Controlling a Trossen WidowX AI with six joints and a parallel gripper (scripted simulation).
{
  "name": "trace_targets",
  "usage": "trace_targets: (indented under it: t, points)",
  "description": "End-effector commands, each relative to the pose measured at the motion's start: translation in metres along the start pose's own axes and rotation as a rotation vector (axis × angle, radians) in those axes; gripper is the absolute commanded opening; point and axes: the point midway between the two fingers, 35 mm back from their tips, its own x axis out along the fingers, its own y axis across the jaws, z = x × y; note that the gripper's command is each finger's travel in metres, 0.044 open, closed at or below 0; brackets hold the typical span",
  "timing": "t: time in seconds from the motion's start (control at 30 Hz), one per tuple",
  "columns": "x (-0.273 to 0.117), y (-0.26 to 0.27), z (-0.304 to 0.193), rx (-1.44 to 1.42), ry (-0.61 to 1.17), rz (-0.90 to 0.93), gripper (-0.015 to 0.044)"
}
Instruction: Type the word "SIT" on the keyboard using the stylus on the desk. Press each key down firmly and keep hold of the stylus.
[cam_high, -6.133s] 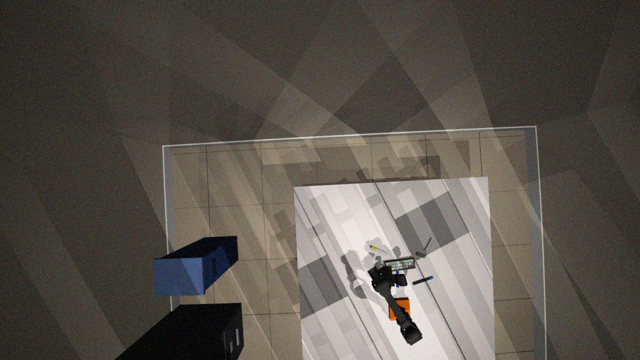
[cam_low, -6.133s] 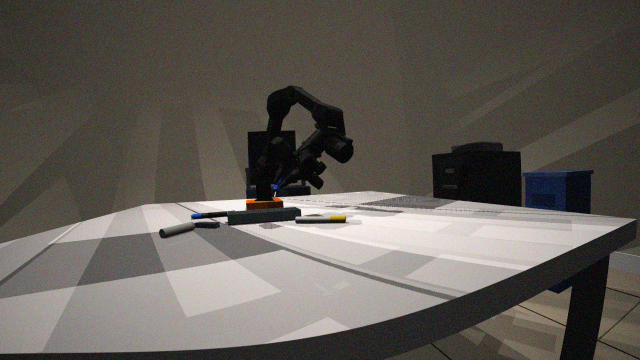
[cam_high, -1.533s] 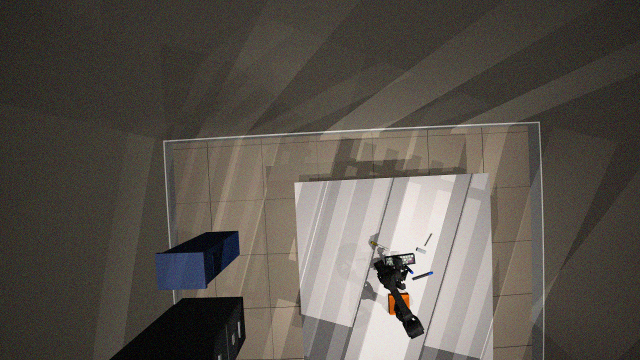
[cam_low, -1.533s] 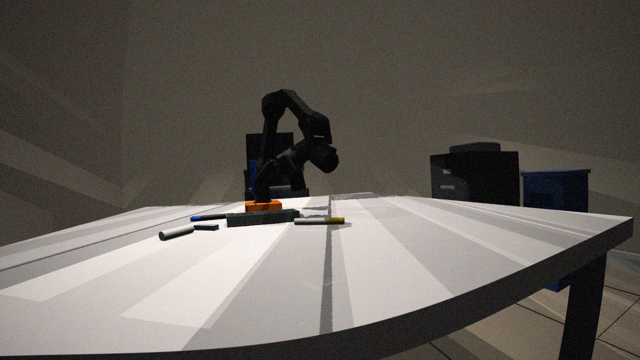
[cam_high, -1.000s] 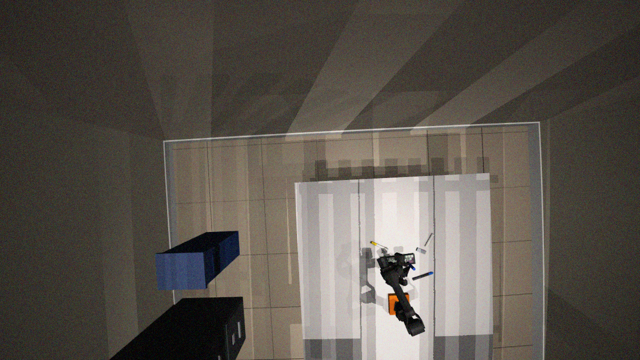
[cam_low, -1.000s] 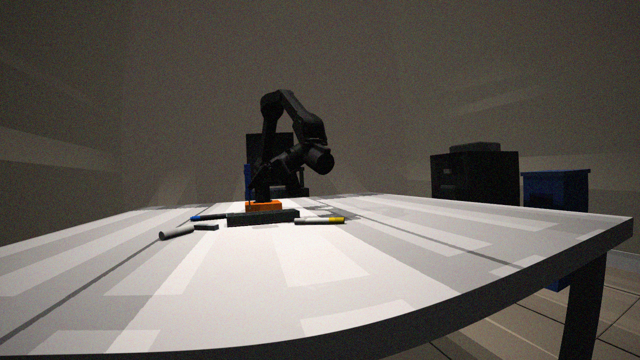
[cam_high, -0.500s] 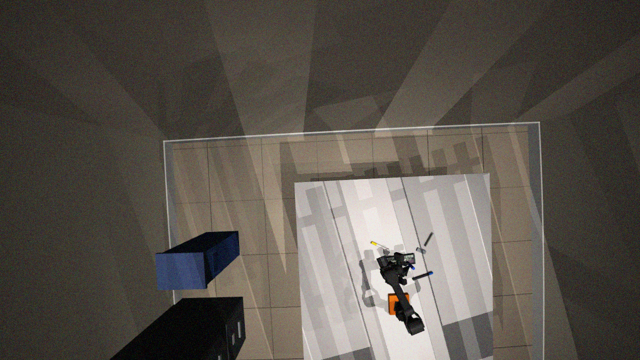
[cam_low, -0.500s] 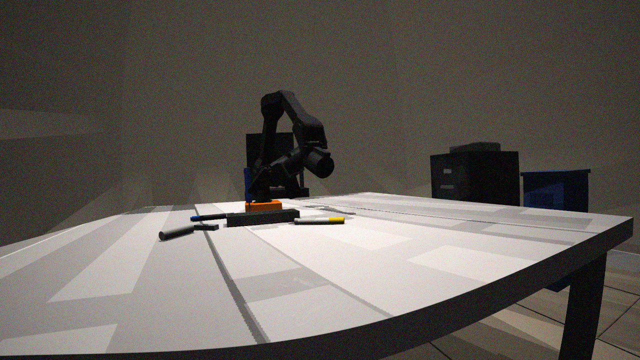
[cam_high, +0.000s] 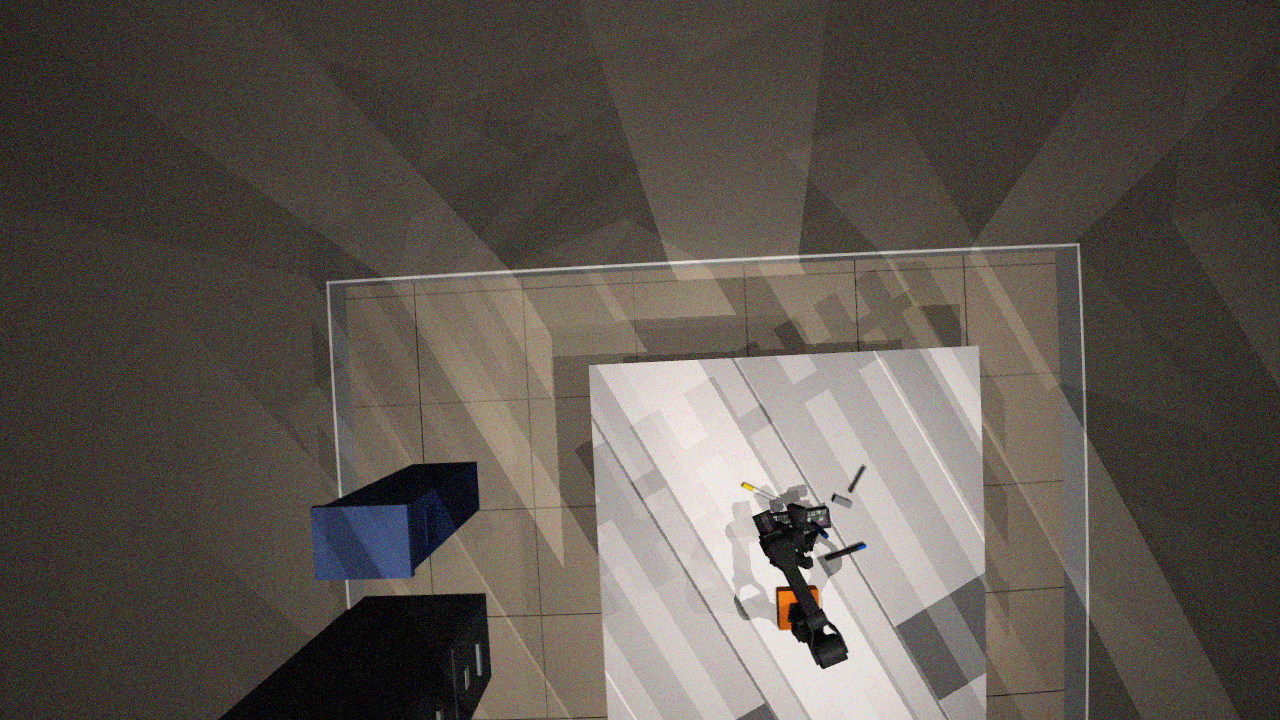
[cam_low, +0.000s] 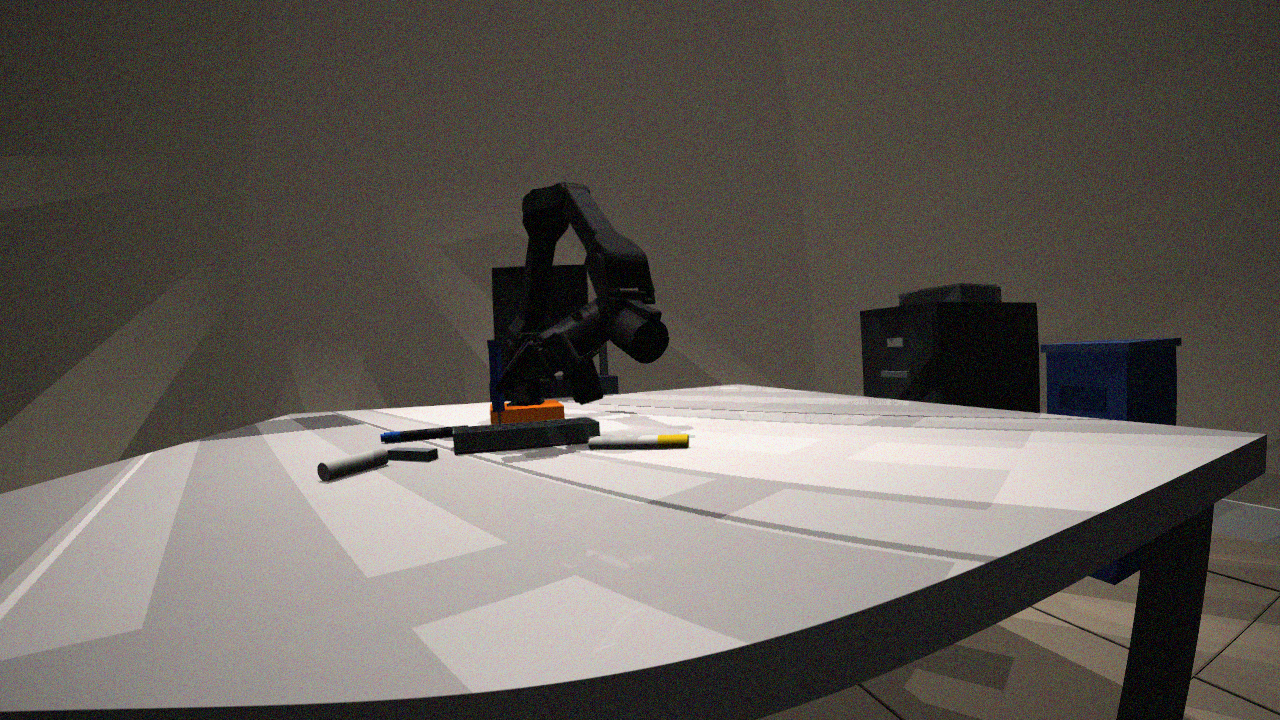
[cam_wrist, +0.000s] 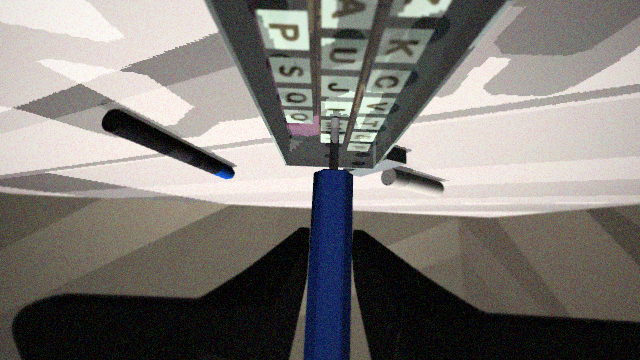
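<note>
Blue and black, 2 cabinets stood on the tiled floor left of the desk in the top view: the blue cabinet (cam_high: 393, 522) nearer the room's middle, the black cabinet (cam_high: 375, 660) below it at the frame's edge. Whether anything lay inside either could not be told.

On the white desk (cam_high: 680, 626), going left to right in the exterior view, lay a grey cylinder (cam_low: 352, 464), a small dark block (cam_low: 412, 454) just beside it, a black pen with a blue tip (cam_low: 416, 435), the dark keyboard (cam_low: 525, 435), and a pale marker with a yellow end (cam_low: 639, 441). The keyboard sat near the desk's middle, just in front of the arm's orange base (cam_low: 527, 411).

The gripper (cam_low: 528, 376) hung low over the keyboard, its jaws narrowly set and clamped on the blue stylus (cam_wrist: 328, 260). In the wrist view the stylus ran straight up the middle, its thin grey tip (cam_wrist: 334, 142) reaching over the keyboard's near end rows of pale keys; which key it touched, or whether it pressed one at all, could not be told, as the letters there were too small and blurred.

Open desk surface spread widely on the keyboard's near side toward the curved front edge in the exterior view, while the pen and cylinder lay close on either flank of the stylus in the wrist view.
</note>
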Motion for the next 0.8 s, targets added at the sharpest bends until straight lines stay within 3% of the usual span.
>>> trace_targets:
  t: [0.0,0.77]
  points:
    - [0.0019,0.0011,0.0018,-0.009,0.005,0.001,0.0081]
    - [0.0036,0.0011,0.0047,-0.009,0.005,0.001,0.0081]
